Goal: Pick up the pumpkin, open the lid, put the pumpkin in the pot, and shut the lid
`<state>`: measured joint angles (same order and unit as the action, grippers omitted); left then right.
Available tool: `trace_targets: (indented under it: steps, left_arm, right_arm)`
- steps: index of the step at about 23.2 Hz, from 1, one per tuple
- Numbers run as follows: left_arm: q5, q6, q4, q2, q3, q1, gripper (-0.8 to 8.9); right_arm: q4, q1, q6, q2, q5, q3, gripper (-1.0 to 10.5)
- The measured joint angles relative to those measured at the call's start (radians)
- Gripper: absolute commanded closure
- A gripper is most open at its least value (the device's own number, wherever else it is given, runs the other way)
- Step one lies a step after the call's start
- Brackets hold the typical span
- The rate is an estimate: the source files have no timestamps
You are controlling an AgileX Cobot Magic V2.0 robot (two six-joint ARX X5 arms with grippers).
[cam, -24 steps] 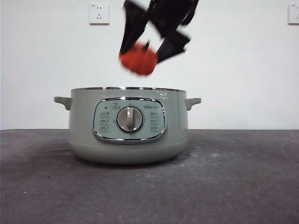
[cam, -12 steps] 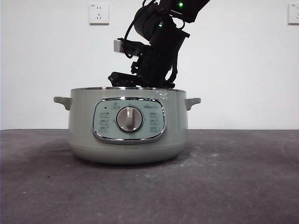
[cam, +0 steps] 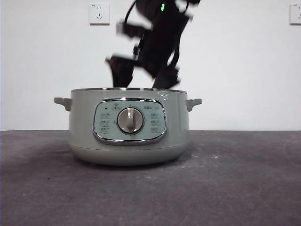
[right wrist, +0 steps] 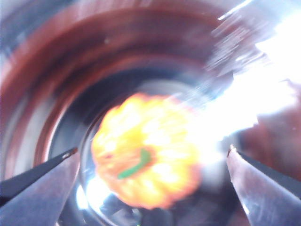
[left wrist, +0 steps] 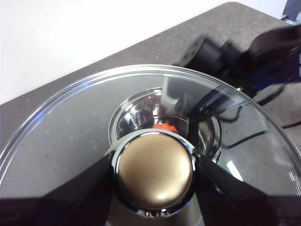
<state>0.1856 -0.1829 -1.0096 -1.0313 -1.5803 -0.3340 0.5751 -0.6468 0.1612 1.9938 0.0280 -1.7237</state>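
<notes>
Right wrist view, blurred by motion, looks straight down into the pot (right wrist: 42, 94): the pumpkin (right wrist: 146, 174) lies on the shiny inner floor, green stem up, between the two fingers (right wrist: 44, 179) of the right gripper (right wrist: 150, 179) but touching neither. Those fingers are spread wide and released, one out at about 8 o'clock of the pumpkin, the other at about 4 o'clock, with clear gaps on both sides.

From the front, the pot (cam: 129, 141) stands on the dark surface (cam: 235, 188) with its opening uncovered, and the right gripper (cam: 141, 75) reaches down past the rim near 12 o'clock of the dial (the arm is smeared, so its edges are soft). The pumpkin is hidden behind the pot wall in this view. A wall socket (cam: 99, 14) sits on the white wall at about 11 o'clock of the pot.

The left gripper (left wrist: 153, 188) is clenched on the round knob of the lid (left wrist: 70, 122), a finger pressed against each side. Through the glass the open pot (left wrist: 141, 108) shows below, with a sliver of orange pumpkin (left wrist: 164, 127) inside and the right arm's dark bulk reaching over it at about 2 o'clock.

Half a second earlier the right gripper reached lower, its tips deeper in the pot; now it has lifted slightly. A second ago it carried the pumpkin in the air above the pot.
</notes>
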Motion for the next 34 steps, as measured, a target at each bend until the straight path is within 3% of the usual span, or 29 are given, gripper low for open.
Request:
trace_targets:
  steps: [3,7,11,25,34]
  left_arm:
    - [0.002,-0.001,0.049,-0.038,0.0,0.0,8.22]
    - [0.091,-0.019,0.14,-0.182,0.0,-0.001,8.22]
    - [0.098,-0.023,0.256,-0.333,0.0,-0.03,8.22]
    - [0.095,-0.064,0.47,-0.645,0.0,-0.1,8.22]
    - [0.094,-0.07,0.492,-0.729,0.0,-0.102,8.22]
  right_arm:
    - [0.066,0.022,-0.055,-0.235,-0.135,-0.001,3.2]
    - [0.179,0.06,-0.114,-0.546,-0.14,-0.002,3.2]
    - [0.25,0.057,-0.117,-0.737,-0.133,-0.006,3.2]
    - [0.386,0.057,-0.12,-0.875,-0.134,-0.007,3.2]
    - [0.406,0.057,-0.117,-0.872,-0.134,-0.007,3.2]
